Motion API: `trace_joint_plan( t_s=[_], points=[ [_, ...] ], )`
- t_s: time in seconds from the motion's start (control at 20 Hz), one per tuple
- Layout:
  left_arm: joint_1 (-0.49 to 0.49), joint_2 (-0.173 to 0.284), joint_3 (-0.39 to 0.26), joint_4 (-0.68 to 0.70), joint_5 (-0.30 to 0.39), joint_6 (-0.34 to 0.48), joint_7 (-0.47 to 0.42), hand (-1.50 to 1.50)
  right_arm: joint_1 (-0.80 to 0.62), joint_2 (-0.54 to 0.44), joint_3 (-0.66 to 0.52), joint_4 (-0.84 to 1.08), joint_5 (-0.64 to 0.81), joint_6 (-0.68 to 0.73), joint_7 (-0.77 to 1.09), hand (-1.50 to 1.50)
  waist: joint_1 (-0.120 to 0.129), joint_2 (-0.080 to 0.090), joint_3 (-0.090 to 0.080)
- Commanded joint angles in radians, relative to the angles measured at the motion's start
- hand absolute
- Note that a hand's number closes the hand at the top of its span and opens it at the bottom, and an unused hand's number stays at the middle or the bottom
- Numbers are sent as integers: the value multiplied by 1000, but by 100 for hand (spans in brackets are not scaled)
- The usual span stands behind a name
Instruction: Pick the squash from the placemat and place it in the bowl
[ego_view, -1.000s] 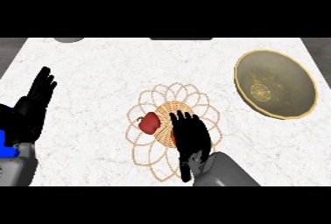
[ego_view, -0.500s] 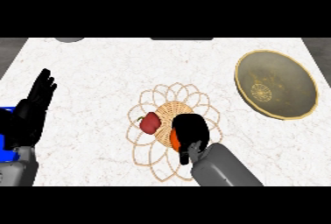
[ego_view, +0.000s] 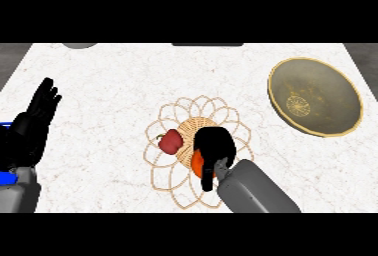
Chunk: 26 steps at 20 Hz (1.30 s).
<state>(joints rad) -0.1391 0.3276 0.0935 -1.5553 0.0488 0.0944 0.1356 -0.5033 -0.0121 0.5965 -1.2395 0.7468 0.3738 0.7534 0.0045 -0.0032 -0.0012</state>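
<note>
On placemat, squash, bowl empty

Light is bright and even across the pale counter. Shadows are faint. The bowl shows no glare.

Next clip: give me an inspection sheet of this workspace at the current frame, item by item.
Surface: white marbled counter.
Job's things: orange squash on the woven placemat, mostly hidden under the right hand; bowl at the far right, nothing seen inside.
Clutter: red pepper on the placemat, left of the squash.
Hands: right hand curled over the squash; left hand open, fingers up, at the left edge.
Cables: nothing seen.
Surroundings: grey round object and a dark object at the counter's far edge, both cut off.
</note>
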Motion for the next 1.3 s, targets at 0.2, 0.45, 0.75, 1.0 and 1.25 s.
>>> trace_joint_plan(
  t_s=[0.2,0.45,0.75,1.0,1.25],
  points=[
    [-46,-1,12,9,10,-30,27,0,-139,12,-123,234,52,-230,12,150,15,10,2],
    [-33,-56,-35,35,-44,12,-25,0,-333,12,-286,412,98,-357,113,150,28,18,1],
    [6,-45,-3,13,-30,-1,-18,0,-402,-1,-244,305,217,-361,242,150,-2,1,1],
    [28,-34,19,22,-33,3,-43,0,-489,-65,-223,142,363,-401,377,150,-18,-8,0],
    [-15,-19,14,-28,-38,7,49,0,-547,-73,-309,-18,394,-358,454,150,-18,-7,1]
  ],
)
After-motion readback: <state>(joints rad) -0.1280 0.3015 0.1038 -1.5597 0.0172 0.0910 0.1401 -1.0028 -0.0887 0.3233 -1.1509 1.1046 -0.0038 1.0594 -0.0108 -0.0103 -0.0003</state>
